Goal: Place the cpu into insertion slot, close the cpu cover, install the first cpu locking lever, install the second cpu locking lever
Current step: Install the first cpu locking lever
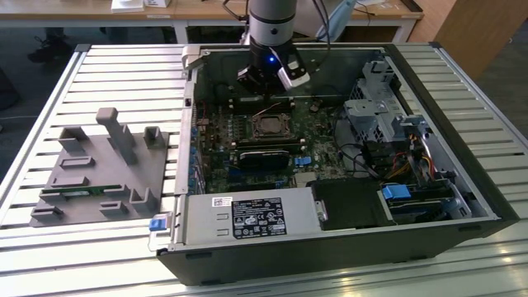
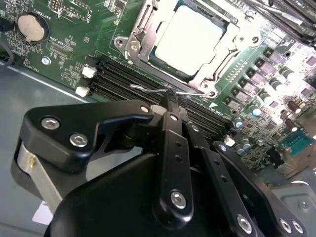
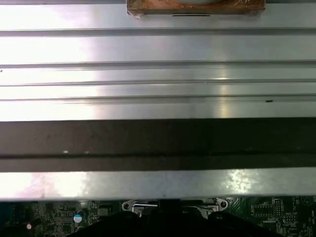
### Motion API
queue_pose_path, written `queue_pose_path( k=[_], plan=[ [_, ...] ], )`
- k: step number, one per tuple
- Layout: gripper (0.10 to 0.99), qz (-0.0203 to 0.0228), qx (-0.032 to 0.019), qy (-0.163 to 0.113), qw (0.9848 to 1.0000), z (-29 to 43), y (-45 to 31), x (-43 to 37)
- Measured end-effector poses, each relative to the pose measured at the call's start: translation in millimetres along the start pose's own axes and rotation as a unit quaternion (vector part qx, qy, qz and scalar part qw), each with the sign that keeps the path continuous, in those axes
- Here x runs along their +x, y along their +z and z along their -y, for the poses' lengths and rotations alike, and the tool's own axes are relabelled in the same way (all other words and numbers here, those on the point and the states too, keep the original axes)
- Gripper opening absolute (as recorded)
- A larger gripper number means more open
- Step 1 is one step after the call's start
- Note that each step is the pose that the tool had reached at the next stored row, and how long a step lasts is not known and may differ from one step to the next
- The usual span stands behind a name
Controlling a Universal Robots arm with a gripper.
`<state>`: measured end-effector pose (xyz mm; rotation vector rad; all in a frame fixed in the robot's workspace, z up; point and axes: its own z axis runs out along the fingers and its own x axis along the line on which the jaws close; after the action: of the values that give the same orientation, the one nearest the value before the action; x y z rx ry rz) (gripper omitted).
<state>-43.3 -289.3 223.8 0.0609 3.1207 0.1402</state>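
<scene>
In the second wrist view the cpu [image 2: 190,37] lies flat in the insertion slot, its pale metal top showing through the cut-out of the cpu cover [image 2: 232,42], which lies down over it. A thin wire locking lever [image 2: 148,89] runs along the socket's near edge. My gripper [image 2: 170,96] is shut, with its black fingertips right at that wire. Whether they pinch it or only touch it I cannot tell. In the exterior view the gripper [image 1: 264,86] hangs inside the open computer case, just behind the insertion slot [image 1: 271,125].
Black memory slots [image 2: 123,79] and a coin battery [image 2: 30,27] lie near the socket. A black block [image 1: 266,154], a grey white-labelled box [image 1: 247,218] and a drive cage [image 1: 375,111] crowd the case. A grey fixture [image 1: 99,167] stands on the slatted table [image 1: 49,247].
</scene>
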Motion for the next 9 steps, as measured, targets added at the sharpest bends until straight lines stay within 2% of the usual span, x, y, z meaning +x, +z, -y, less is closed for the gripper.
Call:
queue_pose_path(
  k=[9],
  plan=[
    [0.106, 0.0000, 0.0000, 0.000, 1.0000, -2.2, 2.1, -10.4]
  ],
)
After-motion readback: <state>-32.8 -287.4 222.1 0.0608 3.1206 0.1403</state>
